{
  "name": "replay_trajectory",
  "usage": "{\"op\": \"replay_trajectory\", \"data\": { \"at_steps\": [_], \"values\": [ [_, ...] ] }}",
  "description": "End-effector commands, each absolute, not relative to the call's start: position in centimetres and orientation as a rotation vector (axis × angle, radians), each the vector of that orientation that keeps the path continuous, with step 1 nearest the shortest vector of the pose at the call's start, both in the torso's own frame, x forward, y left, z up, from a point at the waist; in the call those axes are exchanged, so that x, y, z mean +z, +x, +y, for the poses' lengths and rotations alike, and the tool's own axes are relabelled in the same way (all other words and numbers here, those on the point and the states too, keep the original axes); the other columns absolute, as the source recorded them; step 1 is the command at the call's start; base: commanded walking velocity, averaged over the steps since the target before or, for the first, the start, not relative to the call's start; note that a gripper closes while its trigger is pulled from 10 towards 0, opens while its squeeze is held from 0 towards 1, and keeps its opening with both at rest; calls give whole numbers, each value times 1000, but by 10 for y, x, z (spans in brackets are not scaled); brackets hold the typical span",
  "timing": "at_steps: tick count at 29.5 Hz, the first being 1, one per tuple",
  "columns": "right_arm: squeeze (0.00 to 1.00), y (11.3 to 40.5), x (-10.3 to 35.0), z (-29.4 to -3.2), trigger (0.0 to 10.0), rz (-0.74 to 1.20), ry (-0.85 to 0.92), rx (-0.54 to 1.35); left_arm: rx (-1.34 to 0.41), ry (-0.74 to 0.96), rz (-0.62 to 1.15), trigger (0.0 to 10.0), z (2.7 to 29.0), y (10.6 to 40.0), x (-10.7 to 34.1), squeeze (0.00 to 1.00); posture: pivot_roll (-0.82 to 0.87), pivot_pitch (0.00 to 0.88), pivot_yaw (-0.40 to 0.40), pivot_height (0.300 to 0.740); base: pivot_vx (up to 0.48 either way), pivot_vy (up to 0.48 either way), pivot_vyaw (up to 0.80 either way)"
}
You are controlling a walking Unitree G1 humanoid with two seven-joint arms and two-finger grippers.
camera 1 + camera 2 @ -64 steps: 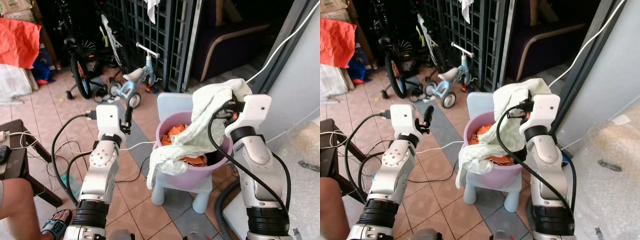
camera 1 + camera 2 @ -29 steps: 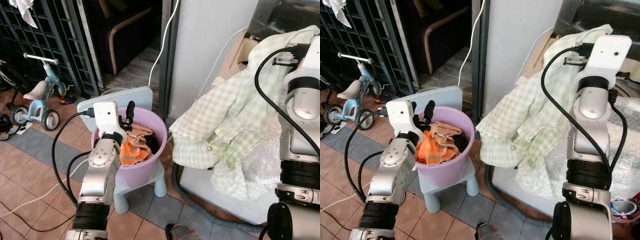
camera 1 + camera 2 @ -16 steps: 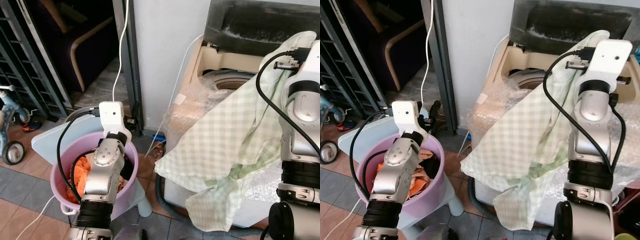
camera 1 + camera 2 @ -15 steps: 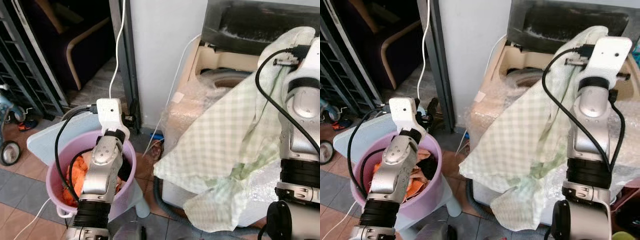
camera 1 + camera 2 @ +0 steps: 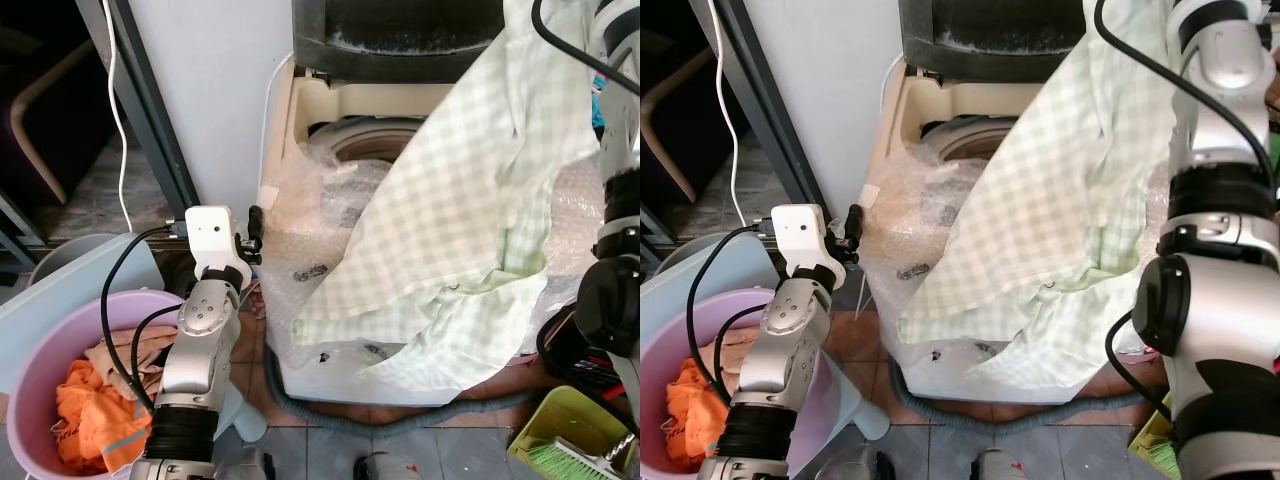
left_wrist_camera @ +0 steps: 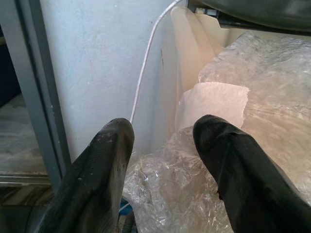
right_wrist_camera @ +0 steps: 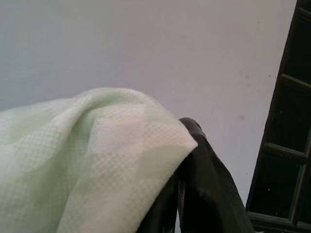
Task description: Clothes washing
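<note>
Overhead, right pincer pinching checked shirt above washing machine, left pincer spread.

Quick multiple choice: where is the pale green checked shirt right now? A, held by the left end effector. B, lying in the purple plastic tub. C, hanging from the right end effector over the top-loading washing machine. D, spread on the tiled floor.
C: the pale green checked shirt hangs from the right end effector, draped over the bubble-wrapped top-loading washing machine.
</note>
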State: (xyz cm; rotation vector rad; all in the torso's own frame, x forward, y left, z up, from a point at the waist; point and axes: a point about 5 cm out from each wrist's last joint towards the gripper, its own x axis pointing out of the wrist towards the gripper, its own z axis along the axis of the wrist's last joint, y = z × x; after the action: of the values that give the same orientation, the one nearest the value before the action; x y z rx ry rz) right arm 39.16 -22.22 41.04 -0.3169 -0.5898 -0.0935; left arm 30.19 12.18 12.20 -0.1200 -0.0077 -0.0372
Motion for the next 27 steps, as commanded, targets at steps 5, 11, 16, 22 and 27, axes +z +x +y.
{"op": "replay_trajectory", "data": {
  "at_steps": [5,11,16,22,27],
  "values": [
    [0,400,407,-218,10000,-548,-317,-61,-59,-121,10,10000,107,295,119,0,-24,20,-35,740,0,0,-756],
    [0,415,358,-200,10000,-409,-317,41,-69,-109,27,10000,107,288,115,0,-13,34,-37,740,0,0,-276],
    [0,415,347,-192,10000,-433,-360,88,-39,-15,-19,10000,118,281,118,0,-15,36,-29,740,0,0,0],
    [0,413,330,-193,10000,-458,-353,137,30,68,-77,10000,134,279,124,0,-15,37,-29,740,0,53,635],
    [0,411,309,-197,10000,-435,-322,134,27,86,-84,10000,135,280,125,0,-21,33,-24,740,0,129,245]
  ]
}}
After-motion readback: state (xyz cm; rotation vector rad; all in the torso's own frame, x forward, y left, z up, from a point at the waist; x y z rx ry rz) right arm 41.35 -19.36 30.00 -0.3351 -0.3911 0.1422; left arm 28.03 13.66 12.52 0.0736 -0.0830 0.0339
